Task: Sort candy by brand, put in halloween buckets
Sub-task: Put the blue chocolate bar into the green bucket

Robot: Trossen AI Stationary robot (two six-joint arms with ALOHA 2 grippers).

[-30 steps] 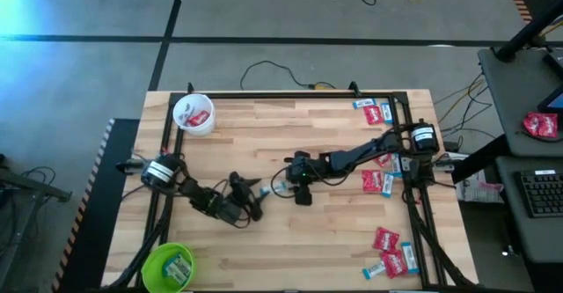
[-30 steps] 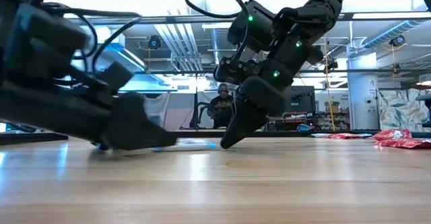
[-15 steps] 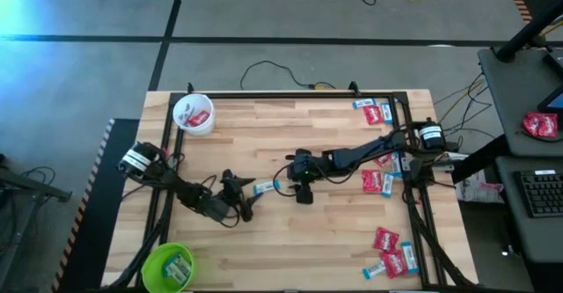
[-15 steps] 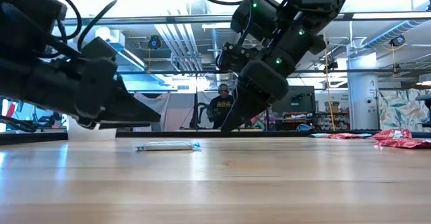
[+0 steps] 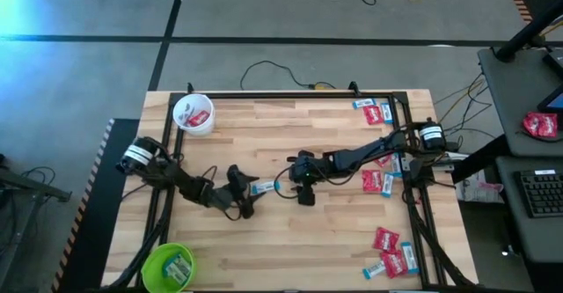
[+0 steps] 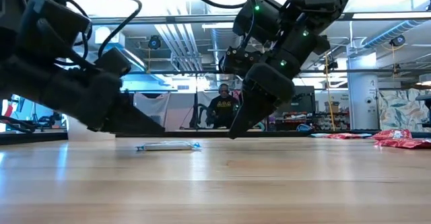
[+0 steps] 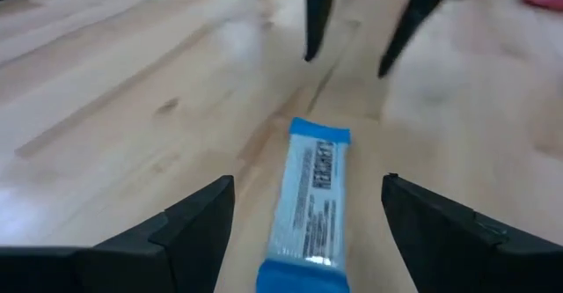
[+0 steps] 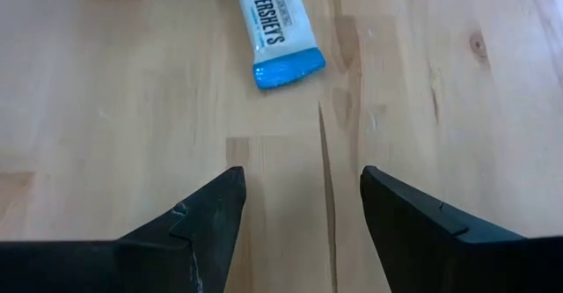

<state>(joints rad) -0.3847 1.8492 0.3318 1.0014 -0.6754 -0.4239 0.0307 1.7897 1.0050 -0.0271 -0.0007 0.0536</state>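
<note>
While the blue candy (image 7: 310, 196) lies between the spread left tool (image 7: 303, 218), it could be nudged aside if misaligned; the right tool (image 8: 303, 201) is spread too.

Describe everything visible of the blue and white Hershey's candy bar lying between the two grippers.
The blue and white Hershey's candy bar is a slim, flat wrapped piece: a white middle printed with dark HERSHEY'S lettering and bright blue crimped ends. It lies flat on the wooden table near its middle. The wrapper looks intact. The left gripper is open, its fingers flanking one end with clear gaps. The right gripper is open just past the other end. Only the table touches it.
</note>
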